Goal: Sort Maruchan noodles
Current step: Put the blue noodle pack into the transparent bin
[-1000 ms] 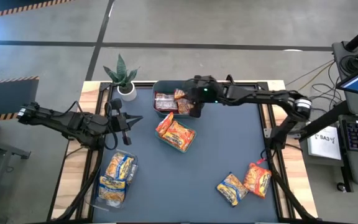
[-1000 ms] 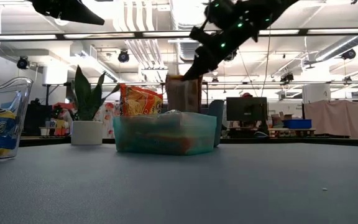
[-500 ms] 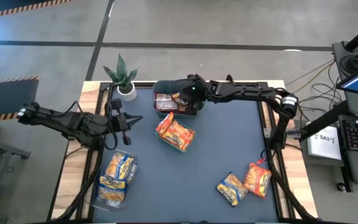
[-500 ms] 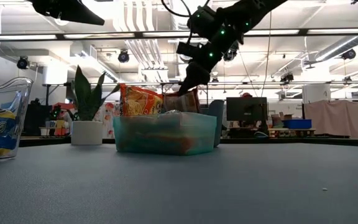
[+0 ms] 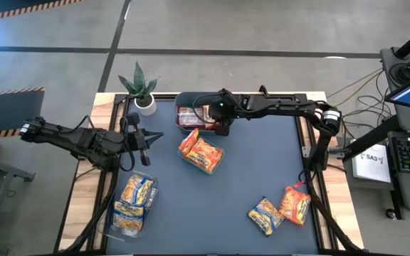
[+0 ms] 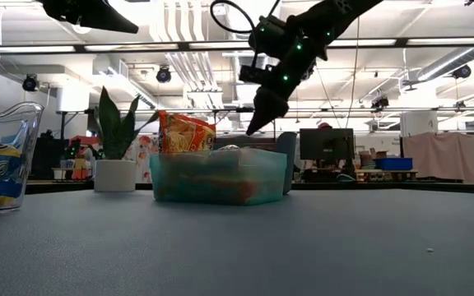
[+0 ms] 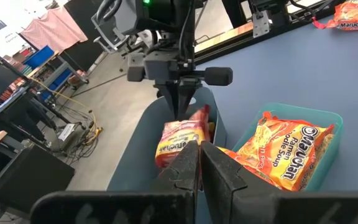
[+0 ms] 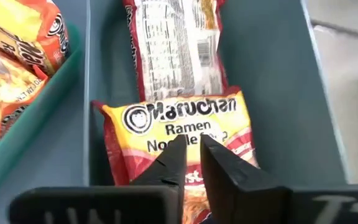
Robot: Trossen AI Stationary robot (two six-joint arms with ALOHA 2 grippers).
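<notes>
Two dark jointed arms, green lights glowing on the right arm (image 5: 276, 107), black cable looped above.

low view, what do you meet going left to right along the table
clear tub of yellow-and-blue noodle packets → potted plant → orange noodle packets standing up in the teal tub → right gripper above that tub's right part

bright overhead lighting, soft shadows, sharp
</notes>
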